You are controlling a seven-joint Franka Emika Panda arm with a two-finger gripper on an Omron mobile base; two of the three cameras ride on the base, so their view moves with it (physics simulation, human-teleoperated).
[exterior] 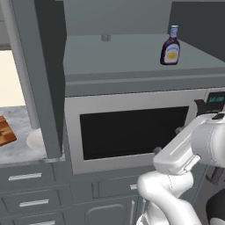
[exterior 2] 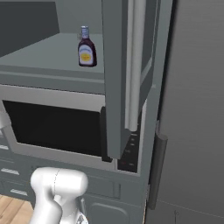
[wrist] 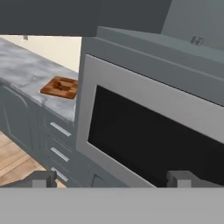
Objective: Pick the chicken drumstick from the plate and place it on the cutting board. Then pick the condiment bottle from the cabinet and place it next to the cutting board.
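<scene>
- Dark brown-purple with a yellow-orange label, the condiment bottle stands upright on the grey inner shelf of the cabinet — you see it toward the shelf's right end from the left base camera.
- Your right base camera shows the same bottle near the open cabinet door, apart from it.
- Below the shelf you have the microwave, its dark window shut.
- Your gripper faces that microwave window in the hand camera; the two finger tips stand far apart, nothing between them.
- Off to the left, the cutting board lies on the marble counter — a darker patch sits at its middle, but you cannot tell what it is.
- An edge of the white plate peeks out beside the cabinet's side panel, just right of the board.
- Grey drawers with silver handles run under the counter.
</scene>
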